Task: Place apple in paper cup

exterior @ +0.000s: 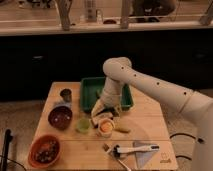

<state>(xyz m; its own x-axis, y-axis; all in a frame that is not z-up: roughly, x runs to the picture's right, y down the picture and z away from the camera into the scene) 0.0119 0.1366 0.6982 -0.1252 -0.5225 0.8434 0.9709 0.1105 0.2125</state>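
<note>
Near the front middle of the wooden table (150,120), the apple (105,128) shows as an orange-yellow round inside the rim of the paper cup (99,123). It looks seated in the cup; how deep it sits is hidden by the cup wall. The gripper (104,113) hangs right above it, over the cup's far rim, on an arm that reaches down from over the green tray (126,95). Grip state: it is open and free of the apple.

Key relation: the apple lies straight below the gripper and a touch toward the camera. The fruit is round, so no long axis matters, and there is only one arm. By my read the placement is nearly or fully done, and what remains is a clean vertical exit.

Neighbours are tight. The green cup (83,125) is just beside the paper cup on the left, and a tan oblong item (122,130) lies just beside it on the right. A sideways pull could tip the light cup. The dark bowl (61,116) and metal cup (66,94) stand further left, well apart.
</note>
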